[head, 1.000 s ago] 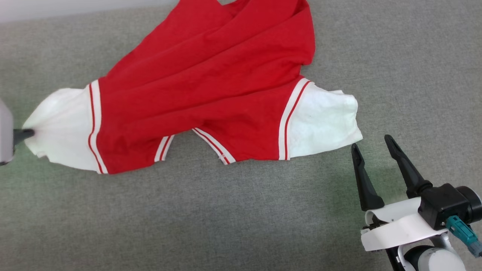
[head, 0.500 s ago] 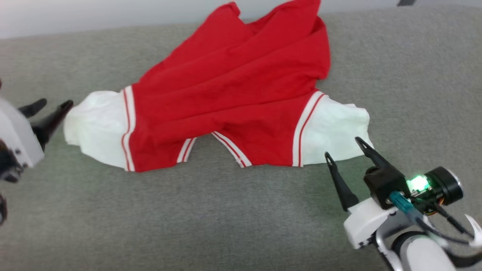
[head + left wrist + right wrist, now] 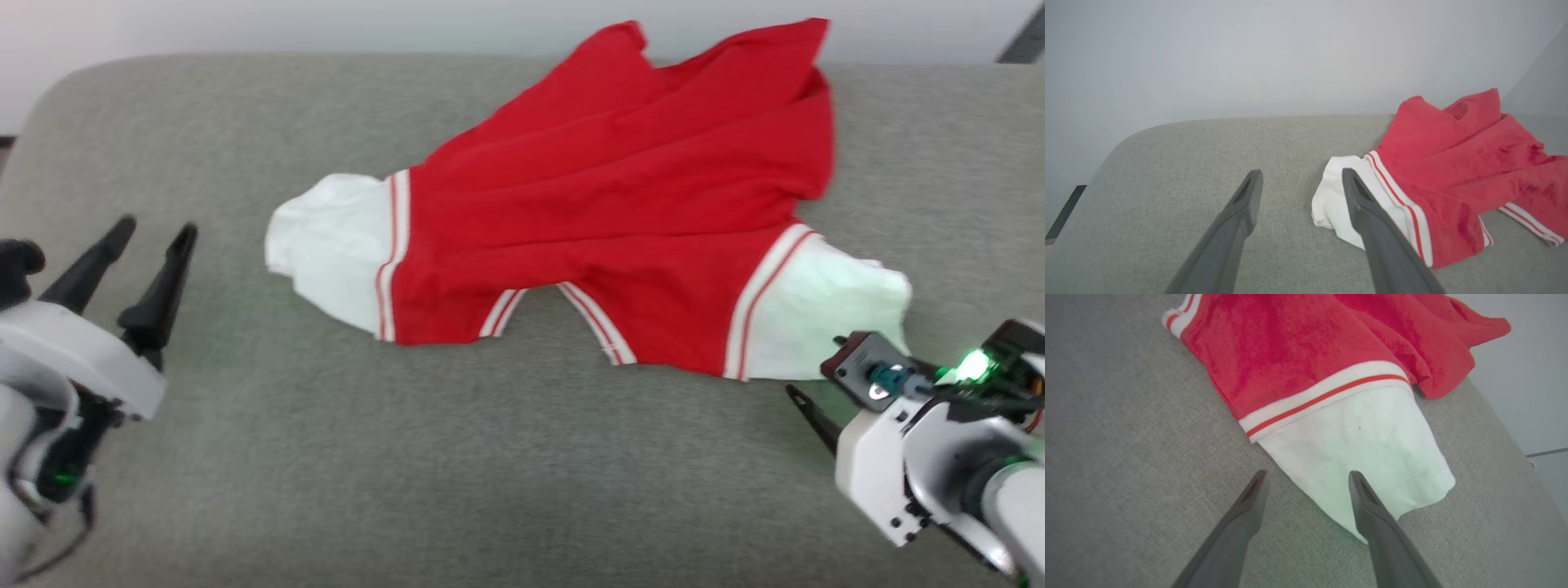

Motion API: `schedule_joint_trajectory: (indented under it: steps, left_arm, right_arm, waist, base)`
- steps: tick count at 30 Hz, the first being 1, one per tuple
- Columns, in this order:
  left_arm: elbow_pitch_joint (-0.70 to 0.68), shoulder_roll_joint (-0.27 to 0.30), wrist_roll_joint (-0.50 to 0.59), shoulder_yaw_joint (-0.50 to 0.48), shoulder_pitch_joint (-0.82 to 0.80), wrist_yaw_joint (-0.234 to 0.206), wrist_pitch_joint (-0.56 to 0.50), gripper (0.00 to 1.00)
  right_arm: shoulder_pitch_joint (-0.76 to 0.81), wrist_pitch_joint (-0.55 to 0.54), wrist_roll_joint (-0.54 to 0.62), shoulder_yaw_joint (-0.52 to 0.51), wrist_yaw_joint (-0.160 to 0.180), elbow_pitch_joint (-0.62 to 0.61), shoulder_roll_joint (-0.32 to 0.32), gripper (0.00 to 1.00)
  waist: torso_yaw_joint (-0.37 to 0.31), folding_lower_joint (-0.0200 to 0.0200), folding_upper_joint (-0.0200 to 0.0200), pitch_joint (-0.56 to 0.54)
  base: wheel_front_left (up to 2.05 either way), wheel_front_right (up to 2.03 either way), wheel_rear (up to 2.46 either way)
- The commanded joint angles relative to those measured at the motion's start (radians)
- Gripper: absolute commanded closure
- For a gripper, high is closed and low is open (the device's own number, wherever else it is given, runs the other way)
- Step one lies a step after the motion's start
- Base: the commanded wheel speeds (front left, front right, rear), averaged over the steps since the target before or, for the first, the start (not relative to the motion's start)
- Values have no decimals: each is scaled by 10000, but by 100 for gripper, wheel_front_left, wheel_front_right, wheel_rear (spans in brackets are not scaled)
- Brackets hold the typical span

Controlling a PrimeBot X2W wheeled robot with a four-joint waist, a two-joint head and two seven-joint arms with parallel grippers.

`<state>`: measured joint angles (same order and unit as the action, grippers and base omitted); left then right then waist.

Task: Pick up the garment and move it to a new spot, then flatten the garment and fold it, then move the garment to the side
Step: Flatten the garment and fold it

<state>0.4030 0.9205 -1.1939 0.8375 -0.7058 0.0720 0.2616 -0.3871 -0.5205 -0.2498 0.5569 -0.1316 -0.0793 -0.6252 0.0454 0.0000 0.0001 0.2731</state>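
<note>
Shows the garment lying rumpled and slantwise on a grey cushion, bunched in long folds toward the far edge by a pale wall, with the left white end flopped out one way and the right white end the other. Catches the left gripper spread wide and empty, well apart from the left white end. Finds the right gripper likewise spread wide, holding nothing, poised at the near corner of the right white end, one finger in line with the cloth and the other with bare cushion; contact impossible to judge. Looks like the flattening stage, with folding not yet begun. Risks ahead: pinching only the thin white cloth and not the striped band behind it, so stretching one layer and leaving the red folds untouched; closing too shallow on the corner and losing the knit on the pull; pressing a finger into the cushion and snagging the weave; dragging from one side alone and sliding the whole piece over the far edge, already reached by the red top. Also worth watching: the two striped hems meeting near the front, likely to lock in a crease under a straight outward pull.
</note>
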Motion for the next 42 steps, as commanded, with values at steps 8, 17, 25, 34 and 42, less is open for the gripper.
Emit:
schedule_joint_trajectory:
  steps: [8,17,25,34,42]
  left_arm:
    - [-1668,-1986,3717,-4399,3217,4,19,0]
    - [-2105,-2988,5468,-6338,4080,593,21,0]
    - [-2806,-1895,5883,-5569,3867,578,22,0]
    - [-3551,1295,4134,-587,1041,573,-823,0]
    - [-3726,1781,1928,3543,-3091,574,-3047,0]
  right_arm:
    - [-1295,-1226,-1601,1399,18,-189,-1562,0]
    - [-2219,-1999,-2099,2630,18,390,-1693,65]
    - [-2605,-1893,-1863,2569,20,603,-1294,100]
    - [-2980,-2053,-1643,2394,26,484,-935,100]
    - [-3182,-2197,-1292,2401,28,390,-340,100]
  waist:
    - [1094,0,-1,585]
    - [1151,0,-1,1218]
    - [631,0,-1,1497]
    - [100,0,-1,1859]
    - [-342,0,-1,2419]
  base:
    - [0,0,0]
    - [0,0,0]
    - [0,0,0]
    - [0,0,0]
    - [0,0,0]
